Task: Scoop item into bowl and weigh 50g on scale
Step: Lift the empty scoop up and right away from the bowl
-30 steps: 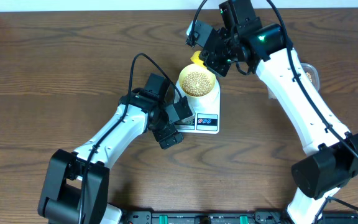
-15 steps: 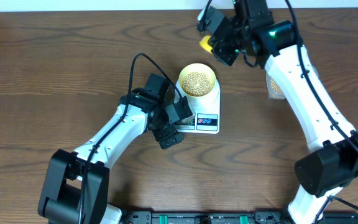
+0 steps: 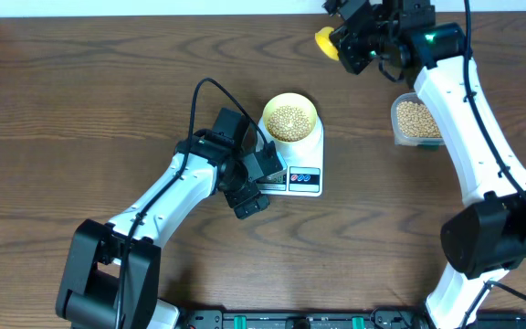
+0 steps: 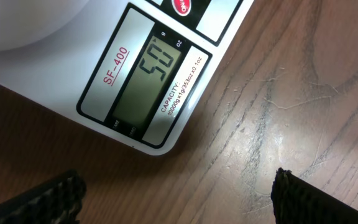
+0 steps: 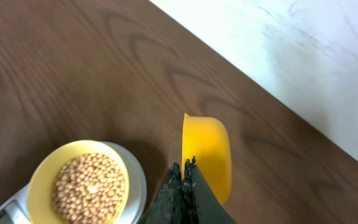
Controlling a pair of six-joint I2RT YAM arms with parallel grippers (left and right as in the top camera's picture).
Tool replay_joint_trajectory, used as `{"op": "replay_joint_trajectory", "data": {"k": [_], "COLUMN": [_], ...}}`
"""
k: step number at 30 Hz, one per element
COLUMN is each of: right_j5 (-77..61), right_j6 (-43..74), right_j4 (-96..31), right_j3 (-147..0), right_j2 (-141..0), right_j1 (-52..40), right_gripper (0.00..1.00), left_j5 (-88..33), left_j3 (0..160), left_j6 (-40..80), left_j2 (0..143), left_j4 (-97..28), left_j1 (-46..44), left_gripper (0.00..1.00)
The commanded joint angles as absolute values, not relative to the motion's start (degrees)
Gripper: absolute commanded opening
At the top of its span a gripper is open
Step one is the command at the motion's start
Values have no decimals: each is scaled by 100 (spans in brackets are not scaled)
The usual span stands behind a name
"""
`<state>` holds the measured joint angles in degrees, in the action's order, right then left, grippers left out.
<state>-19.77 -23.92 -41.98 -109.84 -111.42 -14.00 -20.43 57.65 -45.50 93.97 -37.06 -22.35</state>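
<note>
The pale yellow-green bowl [image 3: 289,117] sits on the white scale [image 3: 301,155], filled with tan beans [image 3: 289,119]. It also shows in the right wrist view [image 5: 79,180]. The scale's display [image 4: 146,81] reads 50 in the left wrist view. My left gripper [image 3: 254,187] is open and empty above the table just left of the scale's front; its fingertips [image 4: 173,199] frame bare wood. My right gripper [image 3: 359,41] is shut on the yellow scoop [image 3: 326,42], held high at the table's far edge, right of the bowl. The scoop's cup [image 5: 207,155] looks empty.
A clear plastic tub [image 3: 415,121] holding more beans stands to the right of the scale, under the right arm. A white wall [image 5: 303,50] borders the table's far edge. A black cable [image 3: 199,100] loops from the left arm.
My right gripper has lifted the scoop away from the bowl and swung it right and towards the far edge. The tub has come into view. The left arm has not moved.
</note>
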Motion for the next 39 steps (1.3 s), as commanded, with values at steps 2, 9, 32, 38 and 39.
{"op": "replay_joint_trajectory", "data": {"k": [2, 9, 32, 38, 39], "right_j5": [-2158, -2482, -3210, -3210, -3210], "right_j6": [-2276, -2272, -1476, -1481, -1481], "right_j4": [-3975, -3498, -3533, -3618, -3618], "right_j3": [-11034, -11034, -11034, -10997, -10991], "right_j2": [-11454, -11762, -12169, -12195, -12195], "right_j1": [-1332, -1328, -1538, -1625, -1636], "right_gripper": [1, 1, 1, 1, 1], "left_j5": [-2003, -2003, -2001, -2001, -2001], "left_j3": [5728, 5728, 5728, 5725, 5728], "left_j6": [-4648, -4648, -4648, -4648, -4648], "left_j2": [9437, 9437, 9437, 9437, 9437], "left_j4": [-3721, -3719, -3719, -3721, -3721], "left_j1": [-2246, -2246, -2246, -2246, -2246], "left_gripper": [98, 98, 98, 98, 98]}}
